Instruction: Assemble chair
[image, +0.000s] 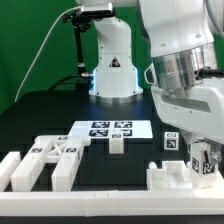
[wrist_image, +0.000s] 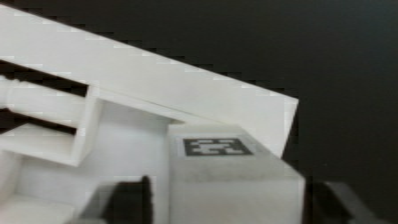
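My gripper (image: 203, 166) is low at the exterior view's right, shut on a white tagged chair bar (image: 201, 157) held upright. In the wrist view the bar's end with its tag (wrist_image: 217, 147) sits between my two dark fingers (wrist_image: 125, 203), which press its sides. Just beyond it lies a white chair plate with raised ribs (wrist_image: 125, 90); it also shows in the exterior view (image: 168, 178) right beside the bar. Whether bar and plate touch I cannot tell. Other chair pieces lie at the front left: tagged bars (image: 45, 160); a small cube (image: 117, 144) lies beside the marker board.
The marker board (image: 110, 128) lies flat mid-table in front of the arm's base (image: 112, 70). A low white border rail (image: 110, 200) runs along the front edge. A whitish cable hangs at the back left.
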